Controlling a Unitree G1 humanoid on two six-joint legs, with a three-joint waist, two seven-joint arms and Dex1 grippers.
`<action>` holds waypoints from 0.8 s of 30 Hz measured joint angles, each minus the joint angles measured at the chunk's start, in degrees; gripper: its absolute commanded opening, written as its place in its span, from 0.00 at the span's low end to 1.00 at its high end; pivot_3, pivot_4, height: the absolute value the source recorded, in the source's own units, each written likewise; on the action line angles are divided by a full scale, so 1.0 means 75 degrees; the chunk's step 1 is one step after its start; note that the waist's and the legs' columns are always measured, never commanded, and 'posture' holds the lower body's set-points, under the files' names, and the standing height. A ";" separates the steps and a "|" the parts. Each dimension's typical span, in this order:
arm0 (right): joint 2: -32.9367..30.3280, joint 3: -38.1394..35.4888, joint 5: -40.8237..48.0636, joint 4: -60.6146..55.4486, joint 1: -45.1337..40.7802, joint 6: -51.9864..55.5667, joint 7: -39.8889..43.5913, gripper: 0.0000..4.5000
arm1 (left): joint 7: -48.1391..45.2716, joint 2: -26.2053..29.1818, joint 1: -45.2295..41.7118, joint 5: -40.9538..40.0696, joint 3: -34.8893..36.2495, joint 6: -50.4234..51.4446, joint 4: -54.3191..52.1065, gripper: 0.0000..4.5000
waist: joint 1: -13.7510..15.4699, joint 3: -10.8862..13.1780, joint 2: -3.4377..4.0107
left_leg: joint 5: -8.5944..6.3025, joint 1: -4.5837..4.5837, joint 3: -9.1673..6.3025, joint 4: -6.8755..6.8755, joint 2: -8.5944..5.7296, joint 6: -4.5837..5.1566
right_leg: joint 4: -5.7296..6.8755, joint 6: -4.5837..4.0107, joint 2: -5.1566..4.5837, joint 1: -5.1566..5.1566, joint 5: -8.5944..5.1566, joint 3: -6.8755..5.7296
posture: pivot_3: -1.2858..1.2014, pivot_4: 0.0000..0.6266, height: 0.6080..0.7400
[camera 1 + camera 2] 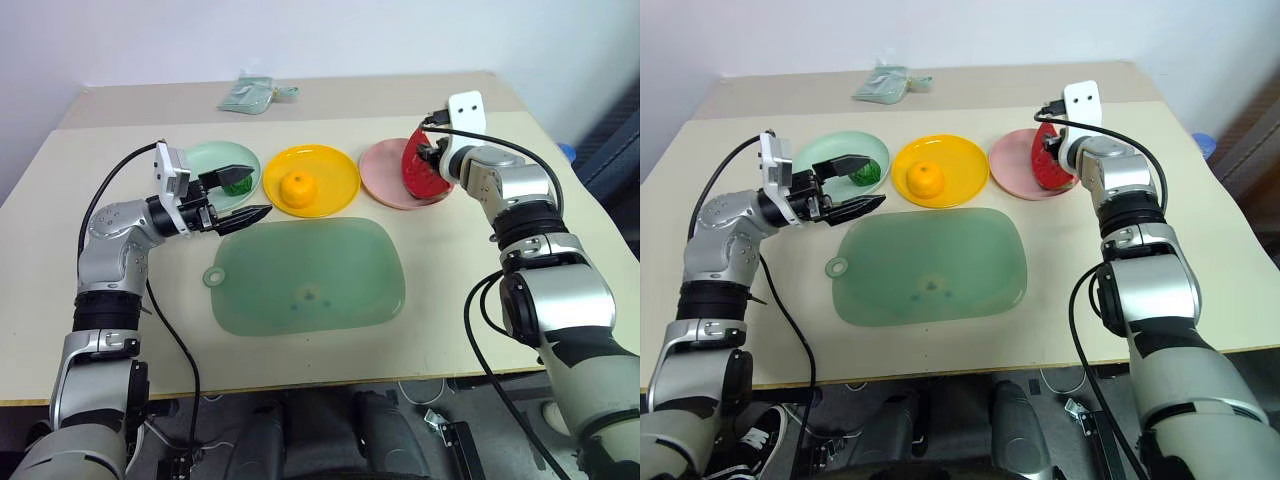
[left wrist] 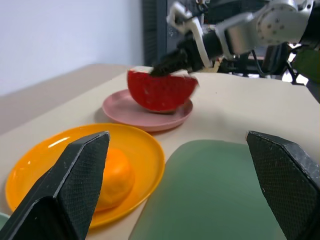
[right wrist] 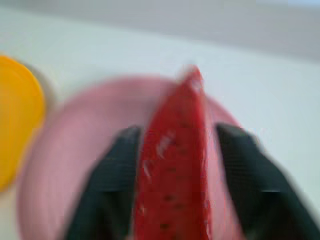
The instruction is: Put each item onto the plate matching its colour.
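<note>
My right gripper (image 3: 172,175) stands parted around the watermelon slice (image 1: 420,165), upright on the pink plate (image 1: 385,175); pulling back could tip it. My left gripper (image 1: 236,196) is wide, empty.

Three plates (image 1: 225,157), three toy foods (image 1: 299,188), one green mat (image 1: 310,275), two grippers (image 1: 236,196)

1. Head stereo pair looks forward and down across the desk (image 1: 440,330), far edge in frame
2. Left wrist view skims low toward the pink plate (image 2: 148,114)
3. Right wrist view hangs close above that plate, shared by all views
</note>
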 measured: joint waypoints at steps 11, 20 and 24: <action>-0.0791 -0.0488 0.0760 -0.5182 0.2109 -0.0127 0.2788 0.71 | -0.0146 0.0585 0.0867 -0.0592 0.0311 0.0808 -0.1112 1.00 | 0.0082 0.0000 0.0001 | -0.0003 -0.0003 -0.0005 -0.0003 -0.0001 0.0003 | 0.0002 0.0001 -0.0004 0.0007 0.0000 -0.0004 | 0.52 0.24 1.00; -0.2365 -0.0613 0.2107 -0.9599 0.6042 -0.0014 0.5442 0.71 | -0.0084 0.1036 0.2185 -0.0947 0.0751 0.1179 -0.2024 1.00 | 0.0212 -0.0006 -0.0012 | -0.0007 0.0021 0.0000 0.0028 0.0001 0.0011 | -0.0006 0.0005 -0.0005 0.0037 -0.0004 -0.0002 | 0.52 0.24 1.00; -0.2253 -0.0489 0.2355 -0.9401 0.6301 0.0377 0.5607 0.71 | -0.0098 0.1152 0.2484 -0.1053 0.0759 0.1408 -0.2433 1.00 | 0.0216 -0.0004 -0.0008 | -0.0008 0.0023 0.0000 0.0023 0.0002 0.0011 | -0.0004 0.0003 -0.0005 0.0037 -0.0005 -0.0001 | 0.52 0.24 1.00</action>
